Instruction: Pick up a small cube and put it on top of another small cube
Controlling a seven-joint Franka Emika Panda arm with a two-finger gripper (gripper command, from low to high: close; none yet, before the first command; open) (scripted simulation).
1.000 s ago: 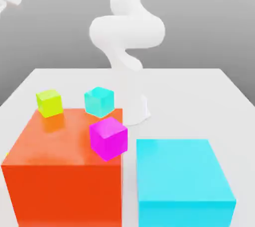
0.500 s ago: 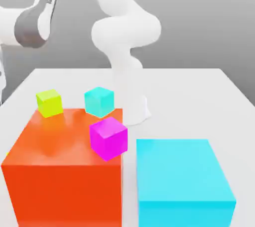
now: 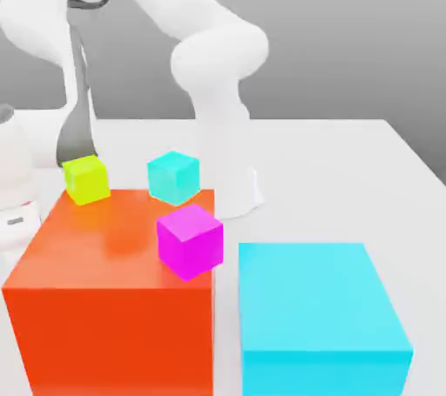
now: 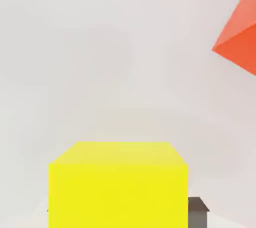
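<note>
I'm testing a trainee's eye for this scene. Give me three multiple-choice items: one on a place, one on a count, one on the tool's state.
1. Which big block lies on the exterior view's right?
A. orange
B. cyan
C. magenta

2. How many big blocks are on the table?
A. one
B. two
C. four

3. What is the tool doing?
A. open wide over the cyan block
B. shut on the magenta cube
C. shut on the yellow cube

Key:
1 B, the cyan block sits on the right, beside the orange block.
2 B, only those two are big.
3 C, the tool is down at the far left, and the hand view shows the yellow cube between its fingers.
</note>
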